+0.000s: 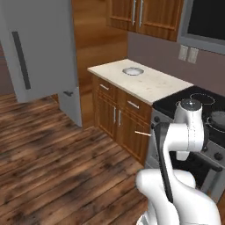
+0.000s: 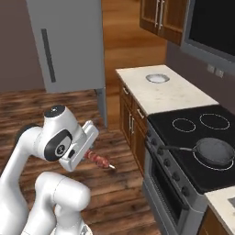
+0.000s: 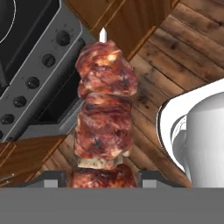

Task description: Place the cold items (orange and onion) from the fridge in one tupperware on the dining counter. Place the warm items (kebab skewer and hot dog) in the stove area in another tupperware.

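Holding: the end effector (image 3: pixel 99 177) is closed on the lower meat pieces of the kebab skewer (image 3: pixel 104 109), whose pale pointed tip stands away from the hand.
End effector, right base view: the hand (image 2: pixel 85 142) sits in front of the arm's white elbow, and the kebab skewer (image 2: pixel 97 159) juts from it toward the lower right, tilted slightly downward, above the wooden floor (image 2: pixel 69 110).
Skewer tip, left base view: a thin pale point (image 1: pixel 143 132) shows just left of the arm, in front of the lower cabinet doors (image 1: pixel 118 121).
Stove (image 2: pixel 193 147): black cooktop with ring burners; a dark frying pan (image 2: pixel 213 151) rests on the near right burner, handle pointing toward the stove front.
Stove front, hand view: a row of dark knobs (image 3: pixel 33 81) runs along the grey panel beyond the skewer.
Tabletop (image 1: pixel 140 79): pale stone surface left of the stove, carrying a small round bowl-like vessel (image 1: pixel 132 70) near its far edge.
Fridge (image 2: pixel 69 43): grey, tall, standing well apart from the arm, beyond the cabinet run; one grey door panel (image 1: pixel 70 103) stands out toward the floor.
Upper cabinets (image 1: pixel 145 15): wooden doors with metal handles above the tabletop.
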